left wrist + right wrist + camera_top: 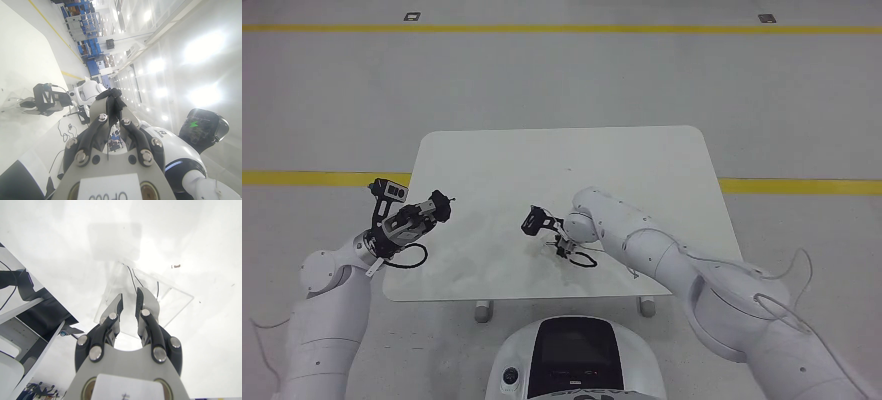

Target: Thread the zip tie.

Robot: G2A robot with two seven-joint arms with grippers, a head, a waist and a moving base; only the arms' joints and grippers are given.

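1. Broadly, the right arm [672, 260] stretches from the near right side across the white bench [642, 160] to its near middle. Its wrist is bent down toward the surface.
2. The left arm [337, 275] is folded at the bench's near left edge. Its forearm is raised and its jaws are lifted off the surface, turned toward the other arm.
3. The bench is a plain slab with rounded corners. It stands on a grey floor [562, 90] crossed by yellow lines [562, 28].
4. Beyond the bench, the left wrist view takes in blue racks [90, 43] and rows of bright ceiling lights [204, 49].
5. A clear plastic fixture [175, 302] lies on the bench directly under the right arm's jaws. In the left wrist view it shows faintly [11, 98] just beside those jaws.
6. The left jaws are clenched on the zip tie [108, 149], a thin black strip that runs from between the pads back toward the wrist. Black wrapping [113, 94] bunches at the fingertips.
7. The right jaws are released, parted by a narrow gap with nothing between the pads. They hang just above the clear fixture, and whether they touch it cannot be told.
8. Thin black strands [132, 275] rise from the fixture, and one of them ends just beside a right fingertip [140, 292]. Whether these are also ties cannot be told.
9. A small brown speck [176, 266] lies on the bench, apart from the fixture.
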